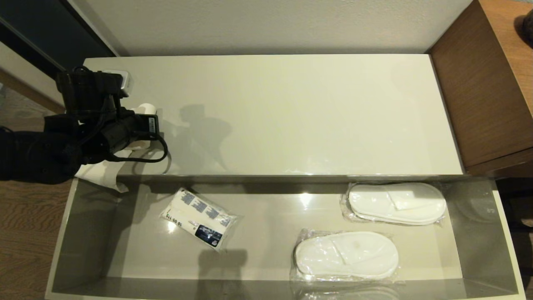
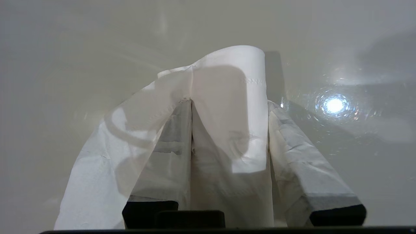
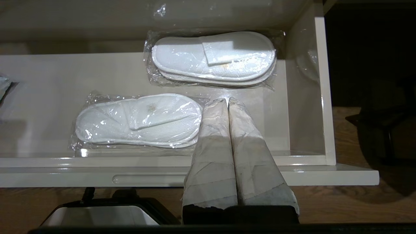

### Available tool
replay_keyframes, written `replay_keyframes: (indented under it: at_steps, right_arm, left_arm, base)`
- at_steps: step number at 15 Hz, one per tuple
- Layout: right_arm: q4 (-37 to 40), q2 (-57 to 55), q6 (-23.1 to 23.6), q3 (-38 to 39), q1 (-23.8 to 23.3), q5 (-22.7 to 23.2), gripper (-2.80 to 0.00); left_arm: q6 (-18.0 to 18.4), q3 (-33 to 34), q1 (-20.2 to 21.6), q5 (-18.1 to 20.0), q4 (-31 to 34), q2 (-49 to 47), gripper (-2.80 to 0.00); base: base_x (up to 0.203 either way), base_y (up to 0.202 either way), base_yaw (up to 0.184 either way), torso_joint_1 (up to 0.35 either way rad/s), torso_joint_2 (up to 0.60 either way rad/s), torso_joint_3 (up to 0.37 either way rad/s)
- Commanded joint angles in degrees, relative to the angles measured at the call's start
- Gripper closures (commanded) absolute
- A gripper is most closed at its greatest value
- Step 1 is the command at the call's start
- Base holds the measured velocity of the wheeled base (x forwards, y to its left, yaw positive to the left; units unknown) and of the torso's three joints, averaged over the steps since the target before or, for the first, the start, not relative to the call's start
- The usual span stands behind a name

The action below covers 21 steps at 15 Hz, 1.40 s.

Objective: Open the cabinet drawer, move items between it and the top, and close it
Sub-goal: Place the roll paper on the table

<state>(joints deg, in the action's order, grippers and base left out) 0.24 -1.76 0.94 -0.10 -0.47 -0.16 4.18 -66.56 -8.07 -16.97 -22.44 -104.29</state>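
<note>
Head view: cabinet drawer is standing pulled fully out below the top. Left gripper is reaching in from the left side and sitting over the left end of the top, fingers pointing across the slab. It is grasping the toilet-paper roll, which is showing only partly behind the black gripper body; the roll's loose tail is hanging down over the front edge of the top toward the drawer's left end.

Left wrist view: the roll is sitting between the two taped fingers, both pressing against its sides, with the tail draping over the one finger and spreading downward. The glossy top is lying just under the roll; contact with the surface cannot be judged.

Inside the drawer, the white packet with blue printing is lying tilted at left of centre. Two pairs of slippers in clear plastic are lying flat toward the right: the rear slippers against the back wall, the front slippers near the front wall, well apart from the packet.

Right wrist view: right gripper is hanging clenched, fingertips pressed together, above the drawer's right part, between the front slippers and the rear slippers, gripping nothing.
</note>
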Motion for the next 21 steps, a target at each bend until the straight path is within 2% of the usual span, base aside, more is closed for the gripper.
replay_keyframes:
  at_steps: [1,3,6,9,12,13,17,19,21]
  right_arm:
    - [0.1,0.0,0.0,0.0,0.0,0.0,0.00]
    - [0.0,0.0,0.0,0.0,0.0,0.0,0.00]
    - [0.0,0.0,0.0,0.0,0.0,0.0,0.00]
    - [0.0,-0.1,0.0,0.0,0.0,0.0,0.00]
    - [0.0,-0.1,0.0,0.0,0.0,0.0,0.00]
    - [0.0,-0.1,0.0,0.0,0.0,0.0,0.00]
    - [0.0,-0.1,0.0,0.0,0.0,0.0,0.00]
    - [0.0,0.0,0.0,0.0,0.0,0.1,0.00]
    - [0.0,0.0,0.0,0.0,0.0,0.0,0.00]
  left_arm:
    - [-0.1,0.5,0.0,-0.1,0.8,-2.4,0.00]
    - [-0.1,-0.1,-0.1,-0.1,0.8,-2.5,0.00]
    - [-0.3,-6.3,-1.2,0.1,2.1,-3.6,0.00]
    - [-0.2,-13.1,-2.5,0.3,6.2,-4.8,0.00]
    - [-0.2,-15.0,-3.1,0.4,8.6,-5.1,0.00]
    - [-0.2,-18.7,-3.4,0.4,10.6,-5.3,0.00]
    - [0.8,-42.6,-4.6,1.1,22.2,-8.5,0.00]
    - [3.4,-45.5,-6.7,2.9,26.6,-9.4,0.00]
    - [4.0,-45.0,-7.4,3.4,27.5,-9.5,0.00]
  base:
    - [0.000,0.000,0.000,0.000,0.00,0.000]
    - [0.000,0.000,0.000,0.000,0.00,0.000]
    - [0.000,0.000,0.000,0.000,0.00,0.000]
    - [0.000,0.000,0.000,0.000,0.00,0.000]
    - [0.000,0.000,0.000,0.000,0.00,0.000]
    - [0.000,0.000,0.000,0.000,0.00,0.000]
    - [0.000,0.000,0.000,0.000,0.00,0.000]
    - [0.000,0.000,0.000,0.000,0.00,0.000]
    - [0.000,0.000,0.000,0.000,0.00,0.000]
